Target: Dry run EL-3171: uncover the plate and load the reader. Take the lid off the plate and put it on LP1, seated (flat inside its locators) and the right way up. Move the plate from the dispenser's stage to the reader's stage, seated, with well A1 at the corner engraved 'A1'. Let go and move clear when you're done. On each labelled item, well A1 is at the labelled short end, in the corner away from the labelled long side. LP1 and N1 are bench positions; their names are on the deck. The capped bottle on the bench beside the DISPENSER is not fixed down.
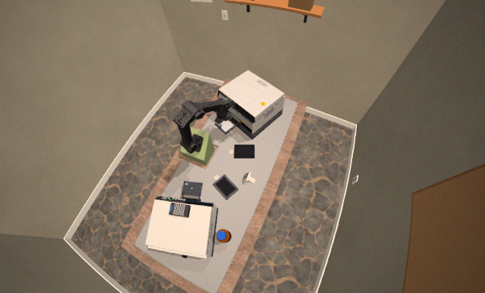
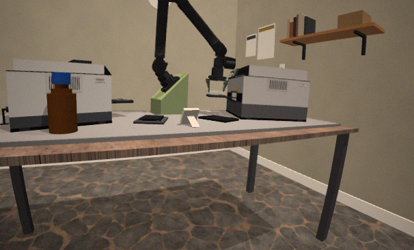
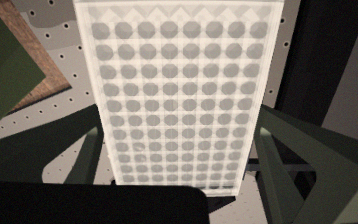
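Upper centre of the frame, my gripper (image 1: 224,118) (image 2: 217,88) (image 3: 178,112) clasps the white plate (image 1: 227,126) (image 2: 216,92) (image 3: 180,100) by its long sides, at the stage (image 1: 226,133) (image 2: 216,95) (image 3: 222,204) of the reader (image 1: 250,94) (image 2: 275,97). I judge this the seating step: check A1 against the engraved corner, ease straight down, keep it level, and part the fingers evenly only once it sits flat; whether it has bottomed I cannot tell.
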{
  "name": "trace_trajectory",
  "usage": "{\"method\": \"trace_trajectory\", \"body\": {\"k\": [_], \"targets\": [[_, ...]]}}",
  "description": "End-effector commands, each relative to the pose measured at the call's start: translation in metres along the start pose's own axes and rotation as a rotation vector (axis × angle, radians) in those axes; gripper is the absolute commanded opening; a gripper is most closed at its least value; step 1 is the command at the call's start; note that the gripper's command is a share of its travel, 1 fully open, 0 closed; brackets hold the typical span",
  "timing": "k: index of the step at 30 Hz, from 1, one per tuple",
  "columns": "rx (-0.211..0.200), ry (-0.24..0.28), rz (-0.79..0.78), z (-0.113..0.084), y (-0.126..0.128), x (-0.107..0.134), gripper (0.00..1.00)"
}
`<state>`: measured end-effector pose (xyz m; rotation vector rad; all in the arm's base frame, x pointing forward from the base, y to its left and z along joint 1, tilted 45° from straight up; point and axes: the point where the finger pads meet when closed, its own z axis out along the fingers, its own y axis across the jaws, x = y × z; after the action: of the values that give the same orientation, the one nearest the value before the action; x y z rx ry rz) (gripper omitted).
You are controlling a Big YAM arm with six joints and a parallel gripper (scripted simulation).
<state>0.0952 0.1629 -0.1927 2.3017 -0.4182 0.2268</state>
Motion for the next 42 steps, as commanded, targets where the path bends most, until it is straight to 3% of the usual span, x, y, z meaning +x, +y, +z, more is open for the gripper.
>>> {"method": "trace_trajectory", "body": {"k": [1,12,42], "targets": [[0.022,0.003,-0.01,-0.011,-0.004,0.001,0.86],[-0.009,-0.003,-0.006,-0.001,0.001,0.003,0.86],[0.028,0.001,-0.005,-0.011,-0.016,-0.001,0.86]]}}
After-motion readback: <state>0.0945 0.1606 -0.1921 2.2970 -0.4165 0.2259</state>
